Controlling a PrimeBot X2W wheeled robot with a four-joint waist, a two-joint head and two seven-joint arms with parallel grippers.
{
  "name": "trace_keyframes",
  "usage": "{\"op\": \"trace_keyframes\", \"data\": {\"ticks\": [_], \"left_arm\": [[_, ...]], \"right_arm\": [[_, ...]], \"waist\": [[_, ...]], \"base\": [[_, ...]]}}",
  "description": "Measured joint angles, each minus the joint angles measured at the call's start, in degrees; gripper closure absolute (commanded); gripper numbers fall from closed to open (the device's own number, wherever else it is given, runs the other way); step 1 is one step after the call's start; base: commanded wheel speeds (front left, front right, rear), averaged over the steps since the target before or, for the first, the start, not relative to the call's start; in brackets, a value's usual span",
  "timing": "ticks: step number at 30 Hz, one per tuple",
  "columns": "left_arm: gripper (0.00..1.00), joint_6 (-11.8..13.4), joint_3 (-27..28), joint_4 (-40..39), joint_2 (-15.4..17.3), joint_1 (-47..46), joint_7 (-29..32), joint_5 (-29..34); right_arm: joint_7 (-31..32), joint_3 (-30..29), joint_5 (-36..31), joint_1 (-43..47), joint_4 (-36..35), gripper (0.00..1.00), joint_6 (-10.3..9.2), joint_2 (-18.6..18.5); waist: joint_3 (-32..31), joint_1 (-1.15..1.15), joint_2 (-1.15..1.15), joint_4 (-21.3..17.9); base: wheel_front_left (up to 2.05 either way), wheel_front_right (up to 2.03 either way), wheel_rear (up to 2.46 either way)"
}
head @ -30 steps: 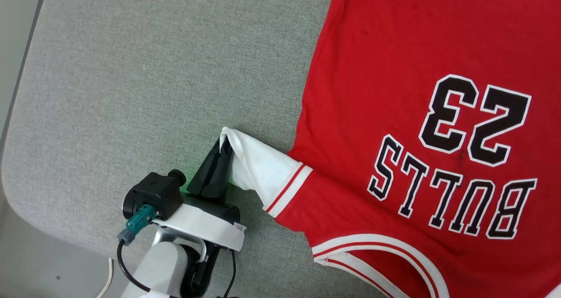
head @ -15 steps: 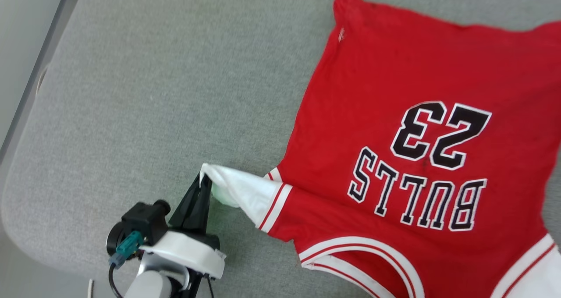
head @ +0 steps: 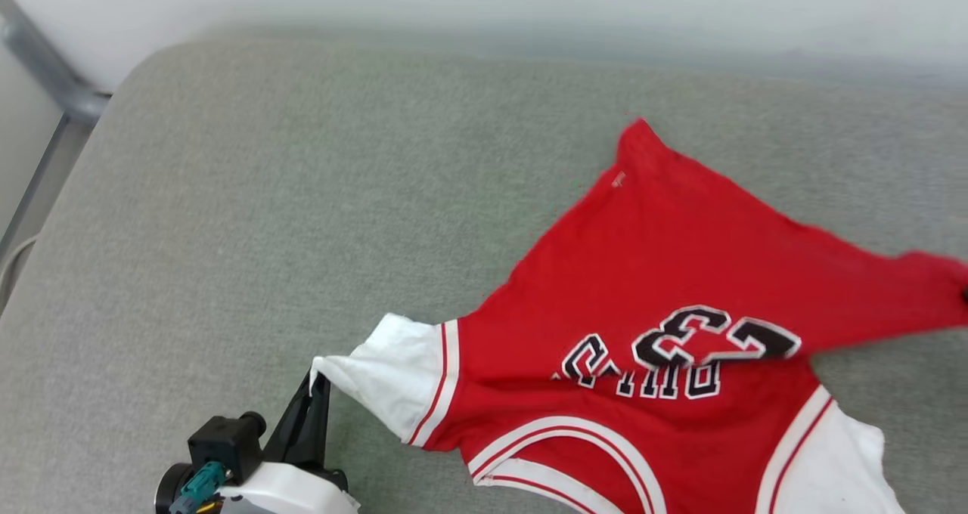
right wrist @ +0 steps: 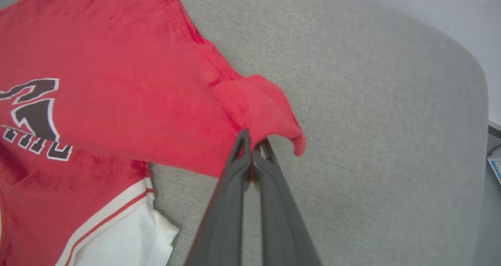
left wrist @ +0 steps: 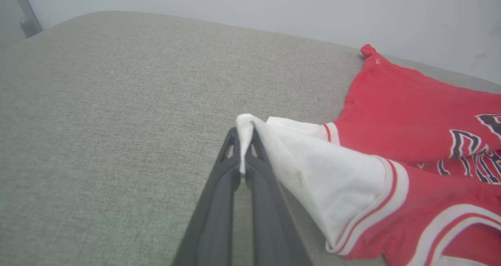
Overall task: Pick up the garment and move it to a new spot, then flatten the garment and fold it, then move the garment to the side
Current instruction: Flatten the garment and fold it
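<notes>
The garment point(head: 681, 272), a red shirt with white sleeves and black "23" lettering, lies on the grey padded surface point(head: 302, 196), its far part lifted and folding toward me over the letters. My left gripper point(head: 318, 382) at the lower left is shut on the tip of the white sleeve point(left wrist: 313, 168), pinched between the dark fingers point(left wrist: 223, 195). In the right wrist view my right gripper point(right wrist: 252, 141) is shut on the red hem corner point(right wrist: 266, 109), which is raised off the surface. The other white sleeve point(right wrist: 121, 234) lies flat.
The grey padded surface has open room to the left of the garment point(left wrist: 98, 121) and on its right side point(right wrist: 391, 141). A pale wall point(head: 484, 0) stands behind it. A metal frame bar point(head: 45, 83) runs past the far left corner.
The head camera has tilted up, bringing the wall into view. The far red half of the garment has risen and folded toward me, partly covering the lettering. The left gripper still holds the sleeve.
</notes>
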Motion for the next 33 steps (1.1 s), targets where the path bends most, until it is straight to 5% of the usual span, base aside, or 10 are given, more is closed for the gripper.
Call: {"op": "trace_keyframes", "data": {"ticks": [15, 22, 27, 29, 33], "left_arm": [[1.00, 1.18, 0.80, -0.36, 1.25, 3.90, 0.60, -1.31], [1.00, 1.18, 0.64, -0.55, 1.81, 4.03, 0.85, -1.51], [1.00, 1.43, 0.55, -0.67, 2.04, 4.04, 1.01, -1.82], [1.00, 1.47, 0.44, -0.74, 2.11, 4.05, 1.02, -1.85], [1.00, 1.52, -0.01, -0.83, 2.09, 4.04, 1.05, -1.88]], "right_arm": [[0.04, -16.17, -0.01, 31.38, -6.38, 1.00, 0.00, 11.80], [1.83, -16.95, -0.48, 38.25, -4.71, 1.00, 0.00, 18.07], [-1.27, -17.29, -2.96, 38.26, -3.90, 1.00, 0.00, 19.15], [-3.30, -18.17, -3.85, 36.96, -4.14, 0.00, -0.01, 19.25], [-6.00, -19.30, -4.81, 34.19, -6.22, 0.00, -0.01, 18.37]], "waist": [[-5.49, 0.00, 0.00, -4.70], [-5.59, 0.00, 0.00, -5.10], [-5.41, 0.01, 0.00, -5.43], [-5.48, 0.01, 0.00, -5.58], [-5.68, 0.01, 0.00, -5.54]], "base": [[0.00, 0.00, 0.00], [0.00, 0.00, 0.00], [0.00, 0.00, 0.00], [0.00, 0.00, 0.00], [0.00, 0.00, 0.00]]}}
